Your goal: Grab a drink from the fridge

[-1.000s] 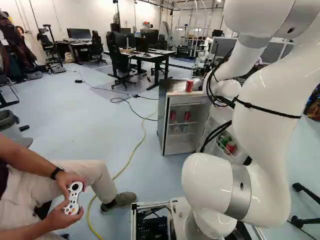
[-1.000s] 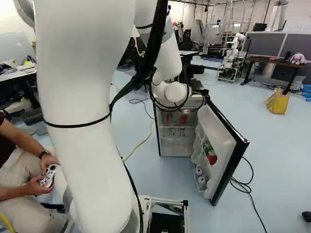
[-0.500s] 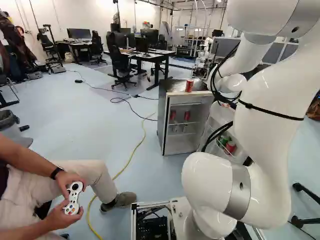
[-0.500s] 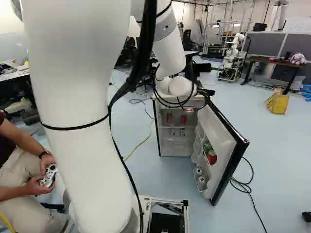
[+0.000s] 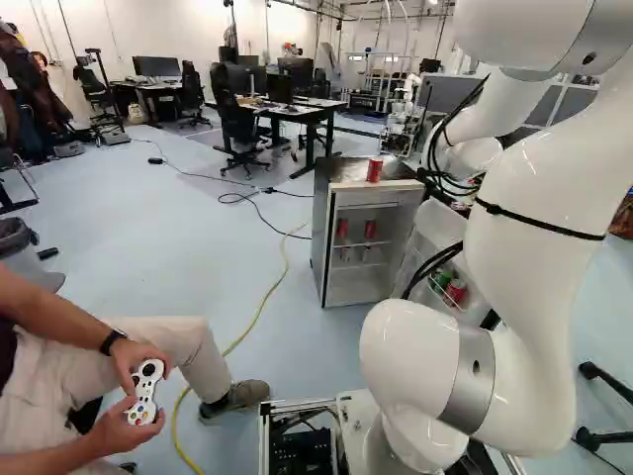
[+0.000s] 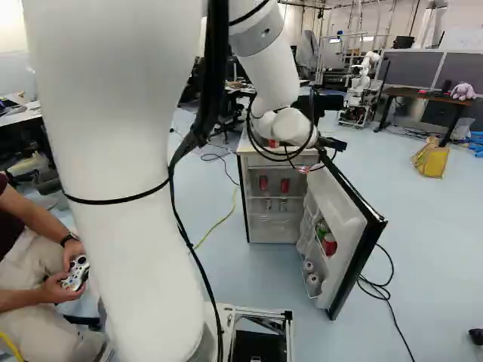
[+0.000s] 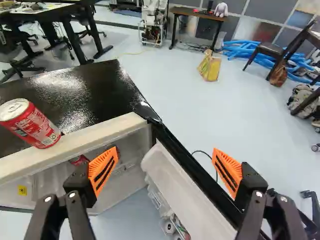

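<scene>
One gripper (image 7: pixel 165 167), jaws wide apart; upright red cans (image 5: pixel 370 230) inside fridge (image 5: pixel 321 233) lie lower, to its left, but move likely rightward, level.

I see the fridge (image 7: pixel 100 82) with a glossy black top and a cream front edge, and the can (image 7: pixel 36 127) on it is red with white lettering. Beyond the fridge I get a yellow bag (image 7: pixel 212 68) and bright blue tubes (image 7: pixel 242 53); nearer me than the fridge, my pads (image 7: pixel 111 155) are orange with black stripes.
</scene>
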